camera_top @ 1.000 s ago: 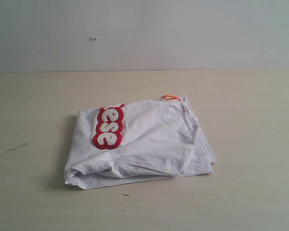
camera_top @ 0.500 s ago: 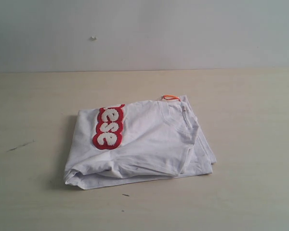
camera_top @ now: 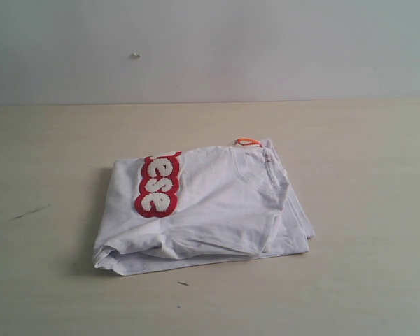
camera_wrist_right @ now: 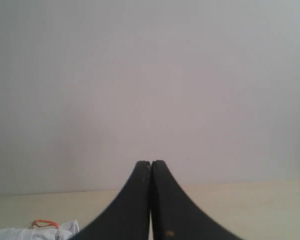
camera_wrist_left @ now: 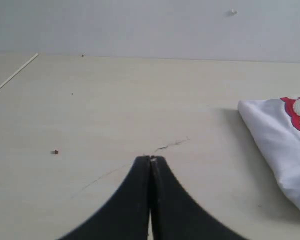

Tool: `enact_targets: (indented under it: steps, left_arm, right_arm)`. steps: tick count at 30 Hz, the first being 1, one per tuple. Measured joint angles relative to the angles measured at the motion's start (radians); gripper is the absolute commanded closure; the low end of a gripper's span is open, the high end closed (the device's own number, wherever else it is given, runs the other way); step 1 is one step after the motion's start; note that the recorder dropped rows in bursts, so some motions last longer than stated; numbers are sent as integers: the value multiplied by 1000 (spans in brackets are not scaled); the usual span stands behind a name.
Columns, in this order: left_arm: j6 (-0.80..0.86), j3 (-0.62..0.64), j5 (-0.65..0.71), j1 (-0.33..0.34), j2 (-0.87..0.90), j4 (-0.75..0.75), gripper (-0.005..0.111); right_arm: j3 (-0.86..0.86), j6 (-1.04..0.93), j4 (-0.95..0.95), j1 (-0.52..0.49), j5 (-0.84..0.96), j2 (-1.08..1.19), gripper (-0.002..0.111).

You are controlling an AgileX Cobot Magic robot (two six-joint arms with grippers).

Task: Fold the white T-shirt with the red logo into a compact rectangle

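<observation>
shirt: white T-shirt (camera_top: 210,210) folded into a rough rectangle, lying flat on the table (camera_top: 364,175); edges uneven, layers showing along the near edge.
logo: red logo (camera_top: 157,185) on the shirt's top face, toward its left side in the exterior view; only the letters "ese" show, the rest runs under the fold.
neck tag: orange neck tag (camera_top: 248,141) pokes out at the shirt's far edge, just beside the collar (camera_top: 259,171).
my left claw: left gripper (camera_wrist_left: 151,159) pinched fully together, tips touching, nothing in it; off the shirt's logo side, apart from the cloth.
my right claw: right gripper (camera_wrist_right: 150,163) likewise clamped tight and empty; apart from the shirt, on its tag side.
scratch: thin dark scratch (camera_wrist_left: 170,146) in the tabletop, between my left claw and the shirt.
wall: pale wall (camera_top: 266,49) behind the shirt.
</observation>
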Motion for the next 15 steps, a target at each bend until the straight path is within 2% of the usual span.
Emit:
enact_targets:
  steps: [8, 15]
  left_arm:
    - [0, 0, 0, 0, 0, 0, 107]
    - [0, 0, 0, 0, 0, 0, 107]
  right_arm:
    - [4, 15, -11, 0, 28, 0, 108]
    - [4, 6, -15, 0, 210, 0, 108]
